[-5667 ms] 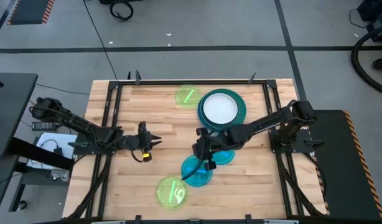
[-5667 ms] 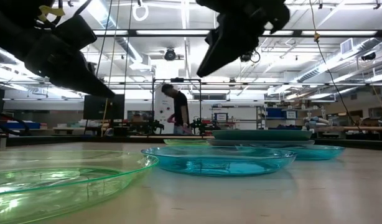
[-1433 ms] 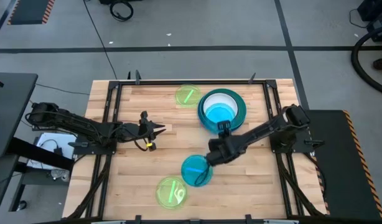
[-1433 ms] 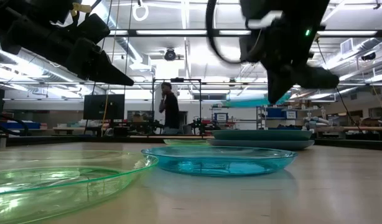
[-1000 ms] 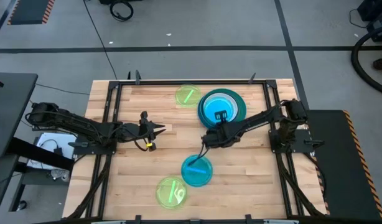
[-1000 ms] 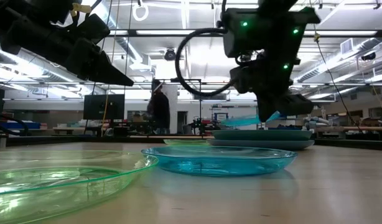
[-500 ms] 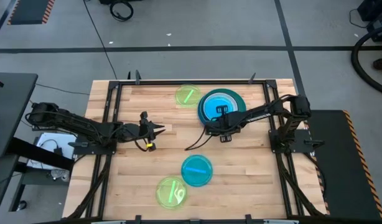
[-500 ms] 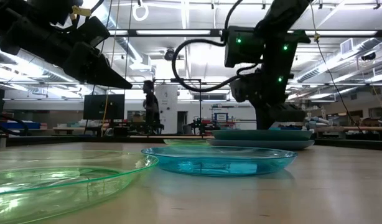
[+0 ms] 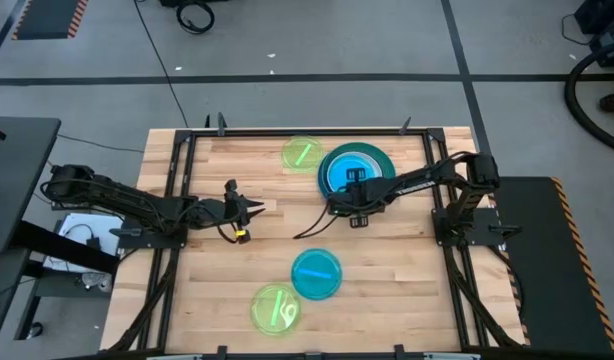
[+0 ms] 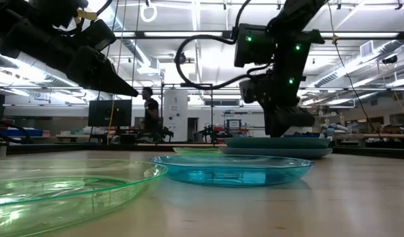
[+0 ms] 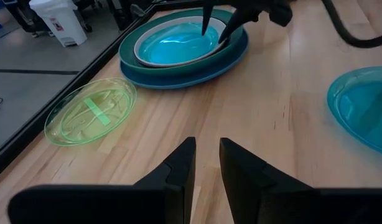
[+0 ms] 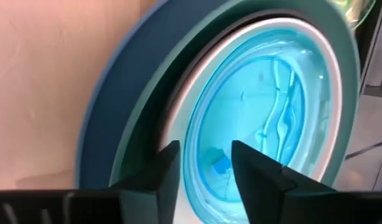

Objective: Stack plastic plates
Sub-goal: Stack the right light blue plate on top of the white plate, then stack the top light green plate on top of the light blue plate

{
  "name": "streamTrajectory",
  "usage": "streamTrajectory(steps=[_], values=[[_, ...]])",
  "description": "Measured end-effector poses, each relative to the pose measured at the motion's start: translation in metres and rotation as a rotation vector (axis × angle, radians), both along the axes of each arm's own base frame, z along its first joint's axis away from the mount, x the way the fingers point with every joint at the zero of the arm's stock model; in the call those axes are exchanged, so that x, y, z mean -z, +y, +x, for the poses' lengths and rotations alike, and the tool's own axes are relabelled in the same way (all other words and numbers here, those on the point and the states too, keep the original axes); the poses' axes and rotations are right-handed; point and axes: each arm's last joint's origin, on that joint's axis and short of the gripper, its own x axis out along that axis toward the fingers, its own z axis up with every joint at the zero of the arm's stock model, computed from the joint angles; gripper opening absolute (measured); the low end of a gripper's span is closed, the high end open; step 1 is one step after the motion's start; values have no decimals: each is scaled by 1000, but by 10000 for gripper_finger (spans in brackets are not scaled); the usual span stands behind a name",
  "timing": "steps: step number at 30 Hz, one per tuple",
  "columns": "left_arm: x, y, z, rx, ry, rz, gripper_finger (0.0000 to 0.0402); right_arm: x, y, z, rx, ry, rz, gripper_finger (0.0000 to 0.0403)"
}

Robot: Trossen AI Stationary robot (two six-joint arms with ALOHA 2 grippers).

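A stack stands near the table's far right: a large teal plate (image 9: pixel 385 165) on a blue one (image 12: pixel 107 124), a white plate (image 12: pixel 186 102) in it, and a cyan plate (image 12: pixel 265 106) on top. My right gripper (image 12: pixel 203 168) is open over the stack's near rim (image 11: pixel 214 34). A second cyan plate (image 9: pixel 316 273) lies flat at mid-table, one lime-green plate (image 9: pixel 275 308) near the front edge and another (image 9: pixel 302 152) left of the stack. My left gripper (image 9: pixel 255 207) hovers open over the table's left half, well clear of the plates. My right gripper stands open, pointing down at the near rim of the top cyan plate (image 11: pixel 209 45), one finger over the plate's inside and one at its rim. Whether the fingertips touch the plate, I cannot tell. The plate lies level in the white plate.
A dark frame (image 9: pixel 287 130) borders the wooden table. Bare wood lies between the stack and the mid-table cyan plate (image 11: pixel 365 106). The right arm's cable (image 9: pixel 307 232) loops over that wood. A person (image 10: pixel 149 115) stands in the room far behind the table.
My right gripper moved toward the far edge and down onto the stack. The cyan plate, held tilted above the stack a second ago, now lies level in the white plate. The person in the background walked left.
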Motion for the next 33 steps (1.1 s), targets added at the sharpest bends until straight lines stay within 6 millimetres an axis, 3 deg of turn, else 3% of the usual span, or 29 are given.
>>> streamTrajectory(steps=[7, 15, 21, 28, 33], values=[[0, 0, 0, 0, -1, -1, 80, -28, 6, 13, 0, -24, -1, 189], [0, 0, 0, -6, -7, -14, 80, -47, -2, 41, -72, -251, 48, 184], [0, 0, 0, -7, -9, -17, 80, -39, -18, 58, -108, -332, 32, 177], [-1, 0, 0, -7, -19, -18, 80, -5, -42, 76, -124, -310, 23, 175], [-1, 0, 0, -7, -14, -17, 80, 1, -64, 93, -98, -336, 41, 174]])
